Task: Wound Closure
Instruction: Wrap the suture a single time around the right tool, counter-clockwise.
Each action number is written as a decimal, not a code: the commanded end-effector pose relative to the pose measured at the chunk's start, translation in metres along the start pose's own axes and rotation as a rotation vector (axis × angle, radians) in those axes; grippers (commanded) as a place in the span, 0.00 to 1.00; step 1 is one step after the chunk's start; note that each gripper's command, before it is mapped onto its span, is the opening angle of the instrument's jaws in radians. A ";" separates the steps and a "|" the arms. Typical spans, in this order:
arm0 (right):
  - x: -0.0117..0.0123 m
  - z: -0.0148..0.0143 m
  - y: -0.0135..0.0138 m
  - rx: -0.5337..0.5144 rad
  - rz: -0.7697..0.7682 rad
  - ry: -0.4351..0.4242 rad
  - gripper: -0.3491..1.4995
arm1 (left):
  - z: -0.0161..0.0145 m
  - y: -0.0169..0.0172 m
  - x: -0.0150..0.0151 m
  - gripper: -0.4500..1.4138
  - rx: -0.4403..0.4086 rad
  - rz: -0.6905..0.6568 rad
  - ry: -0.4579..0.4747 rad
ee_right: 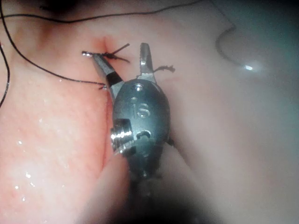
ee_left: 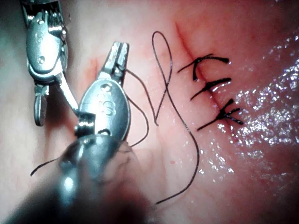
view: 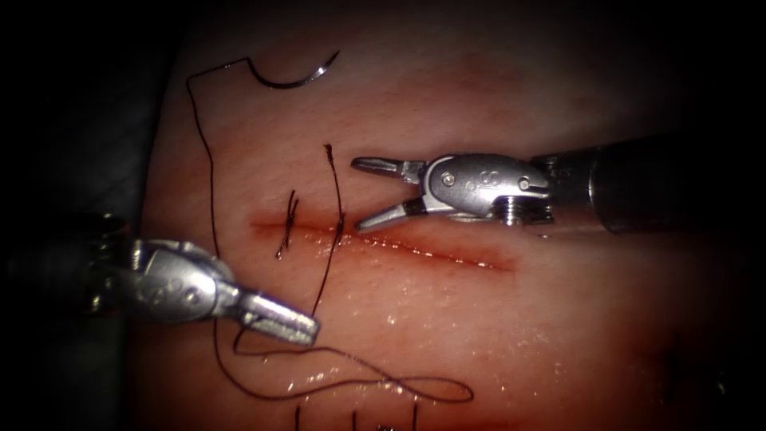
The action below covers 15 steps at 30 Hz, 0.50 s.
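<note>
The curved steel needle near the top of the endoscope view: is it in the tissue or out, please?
Out. The curved steel needle lies free on the pale pork-belly tissue, its whole arc visible, trailing dark thread; neither tool holds it.

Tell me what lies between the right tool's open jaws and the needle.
In the endoscope view, bare tissue separates the right tool from the needle, which lies free on the tissue, above the cut; neither tool holds it.

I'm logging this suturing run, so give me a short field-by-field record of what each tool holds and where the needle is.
left tool: jaws shut on the thread, below the cut
right tool: jaws open, holding nothing, at the cut beside the standing thread end
needle: lying free on the tissue above the cut, not in the tissue
finished stitch: across the cut's left end
</note>
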 end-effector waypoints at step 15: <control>-0.0036 0.0048 -0.0032 0.078 0.097 0.059 0.11 | -0.0005 -0.0073 -0.0018 0.00 0.129 0.038 0.085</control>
